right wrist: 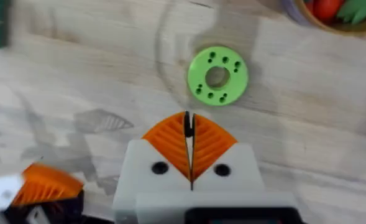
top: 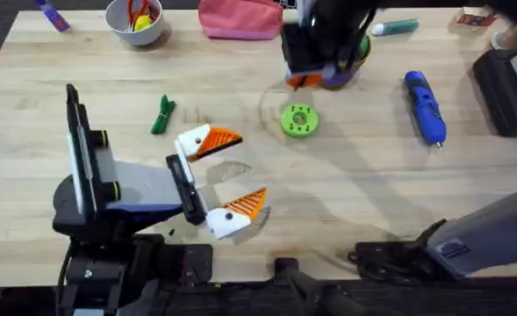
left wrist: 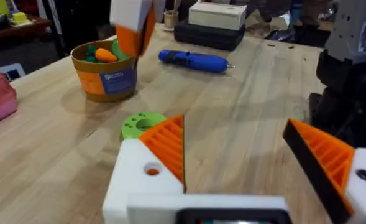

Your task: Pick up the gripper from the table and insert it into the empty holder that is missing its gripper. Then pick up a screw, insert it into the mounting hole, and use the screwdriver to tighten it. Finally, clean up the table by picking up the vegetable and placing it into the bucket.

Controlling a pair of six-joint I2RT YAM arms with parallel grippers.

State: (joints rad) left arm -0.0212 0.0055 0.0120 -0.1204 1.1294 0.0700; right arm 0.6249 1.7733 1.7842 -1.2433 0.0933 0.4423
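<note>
Nearest the bases, the left gripper (top: 251, 165) sits low over the table w/ fingers spread wide and nothing between them; the orange ribbed pads (left wrist: 167, 146) are bare in the left wrist view. Just beyond it the vegetable (top: 161, 115) lies flat on the table (top: 372, 175), apart from both grippers and well apart from the bucket (left wrist: 105, 73), so the cleanup step is not yet done. A green disc (top: 298, 120) w/ a centre hole and small perimeter holes lies between the left gripper and the bucket; its role cannot be judged. The screwdriver (top: 424, 106) lies on its side toward the right, untouched, bit pointing to the near edge. Farther out, the right gripper (right wrist: 187, 127) hangs just beside and above the bucket, pads closed on a small black screw between their tips. The bucket holds an orange carrot toy (left wrist: 105, 55) and some green items. Along the far edge stand a white bowl (top: 135, 19), a pink pouch (top: 239, 19) and a teal marker (top: 397, 28). Judgement: status of the insertion step cannot be confirmed from these views, since no loose orange wedge or bare holder can be identified w/ confidence. Hidden or unclear: in the overhead view the right arm is a dark blur covering most of the bucket and the table behind it; the left arm's body hides the table under it; the vegetable is cut off at the right wrist view's edge.
</note>
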